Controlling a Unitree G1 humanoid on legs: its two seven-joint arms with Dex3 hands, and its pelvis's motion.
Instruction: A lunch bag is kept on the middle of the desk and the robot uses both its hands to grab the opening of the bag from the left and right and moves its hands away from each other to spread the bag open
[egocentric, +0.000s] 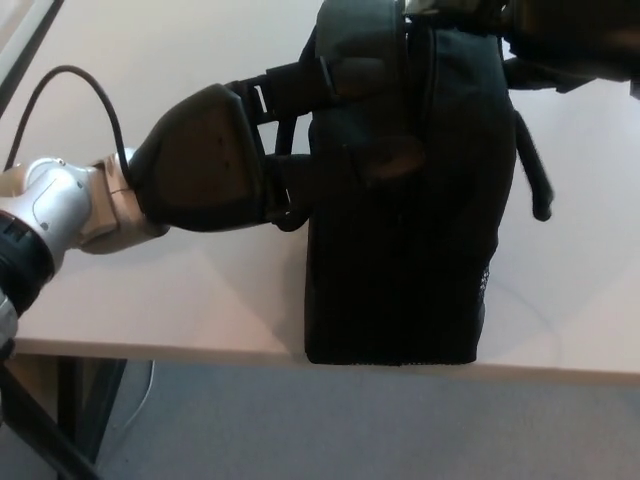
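The left hand (215, 160) reaches in from the left, its thick black fingers (300, 80) pressed onto the left side of the lunch bag (400, 220) near the top. Black on black hides the fingertips, so whether it actually grips the fabric cannot be told. A cable (85, 85) loops over its pale wrist. The right hand (565, 35) is cut off by the top right corner; only a dark mass against the bag's upper right edge shows, and its grip cannot be told either. The bag stands upright on the bench (150, 290), its bottom close to the front edge, its opening a dark slit between the hands. A strap (535, 170) hangs down its right side.
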